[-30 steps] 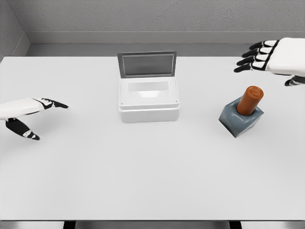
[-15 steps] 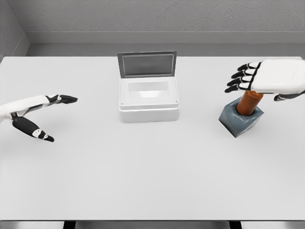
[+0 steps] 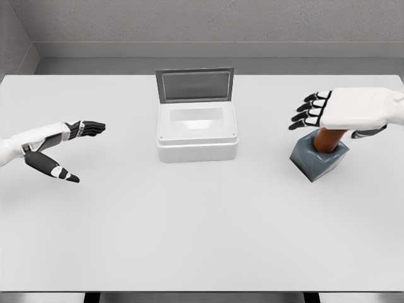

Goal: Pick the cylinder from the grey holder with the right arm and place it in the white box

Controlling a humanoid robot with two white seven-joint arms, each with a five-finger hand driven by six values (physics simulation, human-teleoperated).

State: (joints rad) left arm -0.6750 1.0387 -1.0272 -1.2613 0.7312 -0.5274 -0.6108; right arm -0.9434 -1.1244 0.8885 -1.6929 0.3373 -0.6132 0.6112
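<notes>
Since the earlier frame the right hand (image 3: 344, 108) has travelled down and inward from the far right edge and now sits directly over the cylinder (image 3: 326, 139), covering its top; the left hand (image 3: 53, 148) has edged a little toward the white box (image 3: 197, 131). The right hand is released: its fingers (image 3: 307, 111) are extended toward the box and nothing is held. The left hand is likewise released, fingers spread, hovering well to the left of the box above the tabletop (image 3: 189, 227). The cylinder, orange-brown, stands tilted in the grey holder (image 3: 319, 158), well to the right of the box and slightly nearer the camera; only its lower shaft shows beneath the palm. The box is open, lid raised at its far side, with nothing seen inside. Judgement: the reach is nearly complete, the grasp not yet made. The cylinder appears rigid and smooth-sided, probably light, and likely to slip if pinched at the tip alone. The sound place to take hold is the exposed shaft above the holder's rim, fingers wrapped round it with the thumb opposed. It should be drawn out along its own tilted line, since a sideways pull may drag or tip the unsecured holder.
</notes>
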